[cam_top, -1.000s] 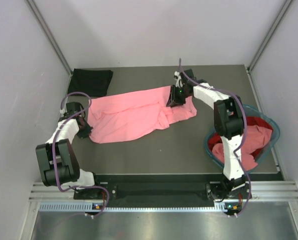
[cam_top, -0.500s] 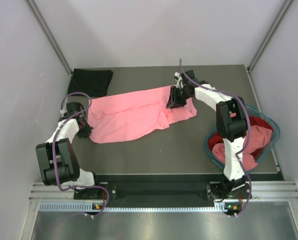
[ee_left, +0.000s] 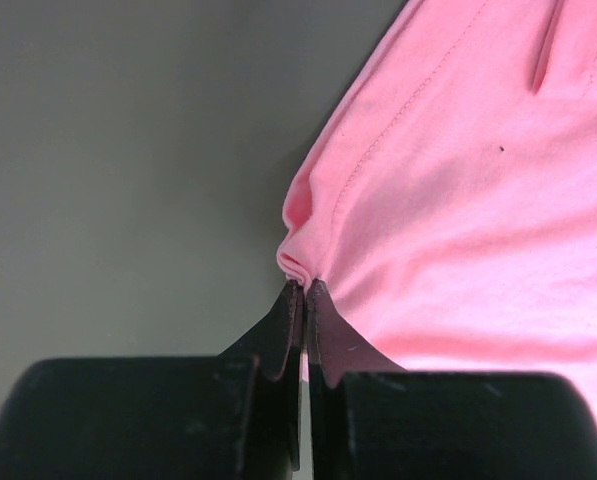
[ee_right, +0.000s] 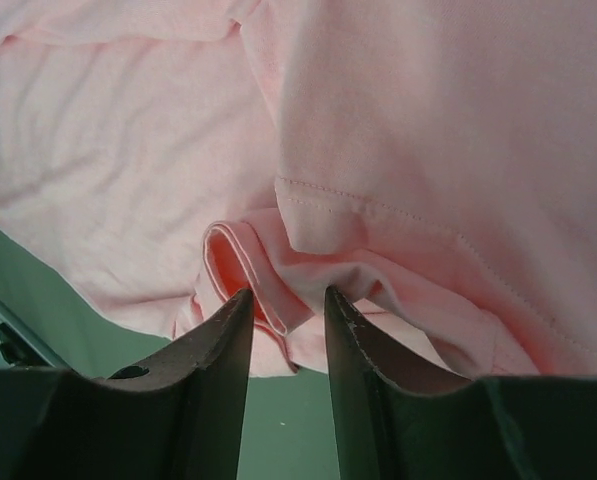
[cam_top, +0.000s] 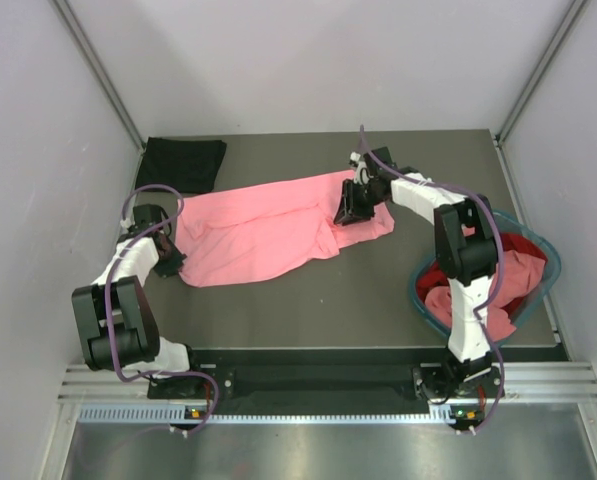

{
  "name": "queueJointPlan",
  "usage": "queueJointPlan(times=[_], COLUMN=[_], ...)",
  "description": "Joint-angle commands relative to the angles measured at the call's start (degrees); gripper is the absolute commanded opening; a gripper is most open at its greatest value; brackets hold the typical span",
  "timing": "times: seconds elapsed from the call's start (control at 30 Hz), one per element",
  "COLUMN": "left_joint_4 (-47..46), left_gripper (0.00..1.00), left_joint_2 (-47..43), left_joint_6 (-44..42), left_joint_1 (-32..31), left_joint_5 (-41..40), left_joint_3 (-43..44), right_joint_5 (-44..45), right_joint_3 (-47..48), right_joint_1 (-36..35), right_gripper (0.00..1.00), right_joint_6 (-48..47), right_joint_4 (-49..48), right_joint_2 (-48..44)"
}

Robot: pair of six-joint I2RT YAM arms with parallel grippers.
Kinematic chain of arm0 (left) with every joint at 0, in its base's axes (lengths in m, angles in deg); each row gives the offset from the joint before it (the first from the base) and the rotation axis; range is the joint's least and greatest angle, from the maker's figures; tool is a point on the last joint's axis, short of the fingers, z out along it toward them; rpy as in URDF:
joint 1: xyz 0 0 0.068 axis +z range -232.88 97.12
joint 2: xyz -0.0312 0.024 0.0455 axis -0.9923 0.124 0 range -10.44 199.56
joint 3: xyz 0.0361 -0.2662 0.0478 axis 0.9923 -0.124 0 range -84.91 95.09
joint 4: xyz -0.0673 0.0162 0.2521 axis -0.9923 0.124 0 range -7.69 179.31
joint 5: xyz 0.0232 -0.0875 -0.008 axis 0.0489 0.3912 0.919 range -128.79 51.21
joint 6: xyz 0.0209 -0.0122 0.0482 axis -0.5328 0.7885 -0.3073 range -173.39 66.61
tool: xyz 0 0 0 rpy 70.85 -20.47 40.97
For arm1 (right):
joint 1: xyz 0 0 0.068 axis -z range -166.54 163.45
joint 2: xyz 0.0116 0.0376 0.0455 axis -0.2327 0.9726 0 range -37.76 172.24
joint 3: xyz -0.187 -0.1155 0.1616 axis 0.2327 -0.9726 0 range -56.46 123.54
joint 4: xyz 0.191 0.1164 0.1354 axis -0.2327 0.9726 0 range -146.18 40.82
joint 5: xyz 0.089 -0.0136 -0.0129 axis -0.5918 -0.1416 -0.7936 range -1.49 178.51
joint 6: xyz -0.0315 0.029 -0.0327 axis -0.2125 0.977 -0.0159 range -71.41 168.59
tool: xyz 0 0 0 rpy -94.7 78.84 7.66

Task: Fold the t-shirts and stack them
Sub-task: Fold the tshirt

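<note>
The salmon pink t-shirt [cam_top: 268,225] lies spread and rumpled across the middle of the table. My left gripper [cam_top: 170,256] is shut on a pinch of its left edge [ee_left: 300,262]. My right gripper [cam_top: 350,210] sits over the shirt's right end, its jaws a little apart around a folded hem [ee_right: 278,290], not closed on it. A black t-shirt [cam_top: 183,162] lies folded at the far left corner. Red cloth [cam_top: 513,270] fills the teal basket.
The round teal basket [cam_top: 419,291] stands at the right edge of the table, beside my right arm. Grey walls close in the left, right and far sides.
My right gripper has shifted slightly toward the near side over the shirt's right end. The left gripper and the shirt's left side have not moved.
</note>
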Motion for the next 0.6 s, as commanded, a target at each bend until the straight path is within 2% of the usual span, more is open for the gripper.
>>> queueJointPlan(times=[0.0, 0.23, 0.57], left_joint_4=[-1.9, -1.9, -2.2], left_gripper=[0.0, 0.0, 0.0], left_joint_2=[0.1, 0.2, 0.1], left_joint_6=[-0.1, -0.1, 0.2], left_joint_1=[0.2, 0.2, 0.3], left_joint_5=[-0.1, -0.1, 0.3], left_joint_3=[-0.4, -0.5, -1.0], right_joint_5=[-1.1, 0.4, 1.4], right_joint_3=[-0.1, -1.2, -1.9], right_joint_1=[-0.7, -0.9, -2.0], right_gripper=[0.34, 0.37, 0.33], right_joint_6=[-0.9, -2.0, -2.3], right_joint_4=[-2.0, -0.8, -0.3], right_joint_2=[-4.5, -6.9, -6.1])
